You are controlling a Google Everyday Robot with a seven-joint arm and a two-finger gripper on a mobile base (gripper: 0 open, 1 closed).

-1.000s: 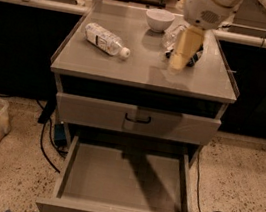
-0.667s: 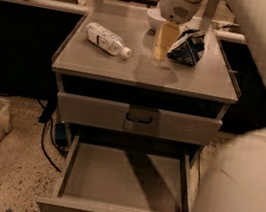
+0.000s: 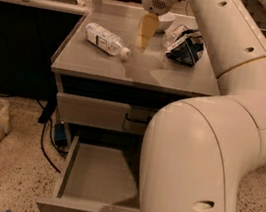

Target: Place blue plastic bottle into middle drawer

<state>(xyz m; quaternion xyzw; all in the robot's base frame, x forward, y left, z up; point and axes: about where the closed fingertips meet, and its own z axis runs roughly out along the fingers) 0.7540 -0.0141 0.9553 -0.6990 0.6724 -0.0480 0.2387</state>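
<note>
Though near the blue plastic bottle (image 3: 107, 40), the gripper (image 3: 142, 42) holds nothing.

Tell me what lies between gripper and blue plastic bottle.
Camera view: only bare cabinet top between the blue plastic bottle and the gripper, hovering close beside it.

No legible text; blue plastic bottle (image 3: 107, 40) label unreadable.

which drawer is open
The lower drawer, pulled out with its floor showing; the upper drawer shows only its front. The gripper hangs over the tabletop.
</note>
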